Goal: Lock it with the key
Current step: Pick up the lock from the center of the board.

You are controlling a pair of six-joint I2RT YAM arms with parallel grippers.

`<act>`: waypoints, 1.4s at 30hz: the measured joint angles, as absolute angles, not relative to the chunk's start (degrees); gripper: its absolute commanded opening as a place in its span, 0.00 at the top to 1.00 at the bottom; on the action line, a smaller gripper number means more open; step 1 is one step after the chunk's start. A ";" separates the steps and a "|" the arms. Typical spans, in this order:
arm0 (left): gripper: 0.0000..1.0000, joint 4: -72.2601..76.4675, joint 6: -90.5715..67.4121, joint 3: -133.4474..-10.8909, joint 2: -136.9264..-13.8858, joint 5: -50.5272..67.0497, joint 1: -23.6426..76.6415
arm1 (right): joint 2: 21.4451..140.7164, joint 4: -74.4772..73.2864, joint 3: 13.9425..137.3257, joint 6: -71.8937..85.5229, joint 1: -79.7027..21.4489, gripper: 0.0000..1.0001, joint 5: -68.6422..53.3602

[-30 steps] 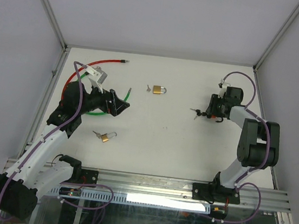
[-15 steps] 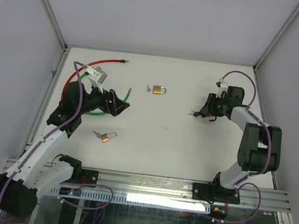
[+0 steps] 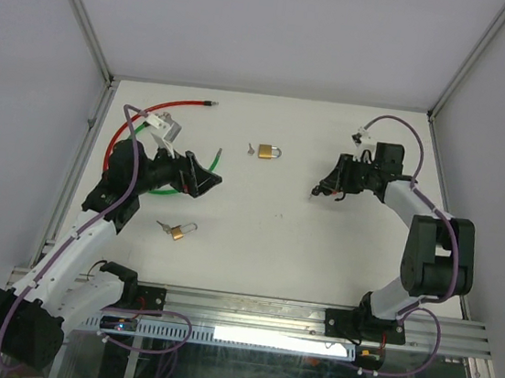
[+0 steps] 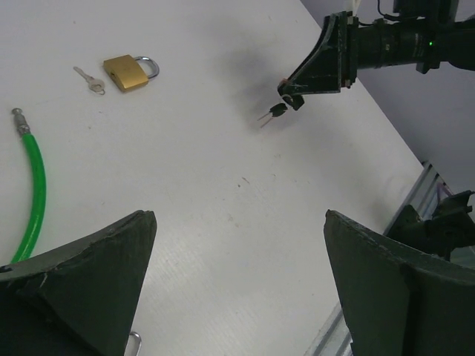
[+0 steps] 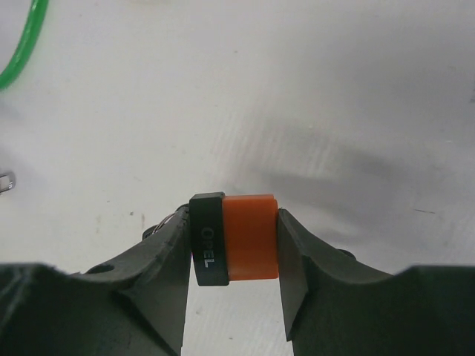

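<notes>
My right gripper (image 3: 326,186) is shut on a black and orange padlock with keys on it, one pad on each side of it. The dark key (image 4: 273,113) hangs below the fingers, above the table. A brass padlock (image 3: 269,151) lies at the back middle, with a small silver key (image 3: 252,149) beside it on its left. A second brass padlock (image 3: 179,230) lies near the front left, shackle swung out. My left gripper (image 3: 208,173) hovers open between the two brass padlocks, nothing between its fingers (image 4: 89,282).
A red cable (image 3: 166,105) and a green cable (image 4: 31,185) curve along the left side of the table. The enclosure's metal frame and walls close in the back, left and right. An aluminium rail (image 3: 310,318) runs along the near edge.
My right gripper has carried the black and orange padlock left and slightly toward the back, and its wrist has turned. The left arm has barely moved.
</notes>
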State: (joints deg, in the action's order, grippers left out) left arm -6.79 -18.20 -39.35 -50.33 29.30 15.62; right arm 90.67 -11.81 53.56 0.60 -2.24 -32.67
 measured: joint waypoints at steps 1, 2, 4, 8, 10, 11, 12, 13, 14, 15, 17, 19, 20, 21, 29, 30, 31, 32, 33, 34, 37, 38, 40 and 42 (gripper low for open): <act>0.01 -6.46 -18.83 -39.22 -50.61 30.09 15.62 | 90.63 -11.70 53.56 0.97 -2.83 0.97 -33.39; 0.01 -5.74 -19.49 -39.03 -50.98 30.98 15.38 | 90.61 -11.49 53.49 1.56 -3.73 0.96 -34.24; 0.01 -3.38 -21.17 -38.11 -51.77 33.43 15.27 | 90.52 -10.74 53.08 2.70 -5.65 0.97 -35.79; 0.01 4.51 -27.16 -32.73 -52.03 35.09 16.73 | 90.35 -9.50 51.90 4.75 -9.93 0.97 -38.54; 0.01 8.73 -29.26 -28.67 -50.72 31.35 22.11 | 90.35 -9.10 51.46 5.80 -11.75 0.97 -39.99; 0.01 10.07 -29.41 -27.38 -50.09 29.95 24.88 | 90.35 -8.99 51.35 6.13 -12.32 0.97 -40.47; 0.01 12.25 -29.17 -25.58 -49.19 27.33 29.45 | 90.35 -8.82 51.27 6.44 -12.88 0.97 -40.97; 0.01 15.00 -28.51 -23.86 -48.42 24.56 34.00 | 90.35 -8.67 51.20 6.66 -13.41 0.97 -41.30; 0.01 17.93 -27.05 -22.22 -47.99 21.78 37.95 | 90.35 -8.51 51.16 6.87 -13.98 0.97 -41.56; 0.01 21.06 -25.30 -20.58 -47.86 19.00 41.50 | 90.35 -8.36 51.11 7.11 -14.57 0.97 -41.80; 0.01 28.36 -20.51 -16.97 -49.19 13.26 46.96 | 90.37 -8.16 51.07 7.46 -15.62 0.97 -42.22; 0.01 36.93 -15.70 -13.78 -53.36 9.17 49.84 | 90.37 -7.88 51.07 7.57 -16.97 0.97 -42.48; 0.01 41.34 -13.50 -12.43 -56.51 7.55 50.68 | 90.37 -7.70 51.07 7.62 -17.56 0.97 -42.54; 0.01 46.00 -11.40 -11.20 -60.55 6.02 51.29 | 90.37 -7.55 51.07 7.64 -18.13 0.97 -42.57; 0.01 62.89 -6.02 -15.14 -82.54 -1.80 51.79 | 90.39 -7.51 51.07 7.62 -20.36 0.97 -42.78; 0.01 63.99 -5.93 -16.60 -84.47 -2.59 51.79 | 90.39 -7.49 51.07 7.62 -20.40 0.97 -42.78; 0.01 64.84 -5.93 -17.78 -86.04 -3.05 51.79 | 90.39 -7.49 51.07 7.62 -20.43 0.97 -42.78; 0.01 65.58 -5.93 -18.63 -87.22 -3.29 51.79 | 90.39 -7.49 51.07 7.62 -20.49 0.97 -42.76; 0.01 66.46 -5.93 -19.49 -88.53 -3.60 51.79 | 90.39 -7.49 51.07 7.62 -20.53 0.97 -42.76; 0.01 67.05 -5.91 -20.18 -89.60 -3.75 51.79 | 90.39 -7.49 51.07 7.62 -20.58 0.96 -42.76; 0.01 68.34 -5.91 -21.98 -92.44 -4.12 51.79 | 90.39 -7.51 51.07 7.62 -20.78 0.96 -42.76; 0.01 68.82 -5.91 -22.63 -93.56 -4.14 51.79 | 90.41 -7.49 51.07 7.62 -20.84 0.96 -42.76; 0.01 69.12 -5.91 -23.51 -95.09 -4.19 51.79 | 90.45 -7.51 51.07 7.62 -21.04 0.96 -42.76; 0.01 69.17 -5.91 -24.53 -96.51 -4.14 51.79 | 90.50 -7.51 51.07 7.60 -21.19 0.96 -42.76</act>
State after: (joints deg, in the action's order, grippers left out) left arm 69.17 -5.91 -24.53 -96.51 -4.14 51.79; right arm 90.50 -7.51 51.07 7.60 -21.19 -42.76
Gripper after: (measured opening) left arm 0.990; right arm 0.455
